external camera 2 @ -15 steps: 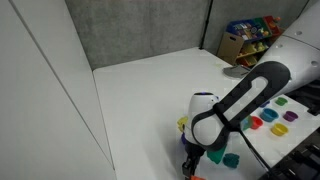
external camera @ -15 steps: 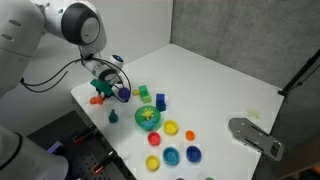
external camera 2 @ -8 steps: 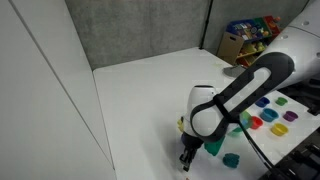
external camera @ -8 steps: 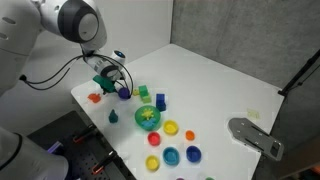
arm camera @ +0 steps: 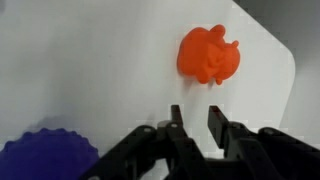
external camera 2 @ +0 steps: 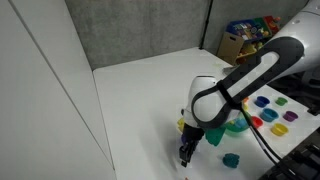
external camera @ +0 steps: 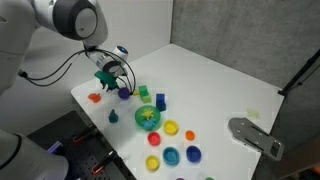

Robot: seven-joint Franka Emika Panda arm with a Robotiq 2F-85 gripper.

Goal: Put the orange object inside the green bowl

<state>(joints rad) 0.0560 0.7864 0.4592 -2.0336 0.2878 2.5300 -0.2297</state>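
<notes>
The orange object (arm camera: 208, 55), a small lumpy orange-red piece, stands on the white table ahead of my fingertips in the wrist view. In an exterior view it (external camera: 96, 97) sits near the table's corner. My gripper (arm camera: 195, 125) is open and empty, hovering above the table short of the orange object; it also shows in both exterior views (external camera: 106, 78) (external camera 2: 186, 152). The green bowl (external camera: 148, 119) lies further along the table with a yellow piece inside. In an exterior view the bowl (external camera 2: 238, 126) is partly hidden behind the arm.
A purple ridged piece (arm camera: 45, 160) (external camera: 124, 93) lies close beside the gripper. A dark teal cone (external camera: 114, 116), a green cube (external camera: 144, 92) and several coloured round cups (external camera: 171, 128) lie around the bowl. The table edge (external camera: 85, 105) is near the orange object.
My gripper has lifted up and away from the orange object, which stays on the table but has shifted slightly toward the corner.
</notes>
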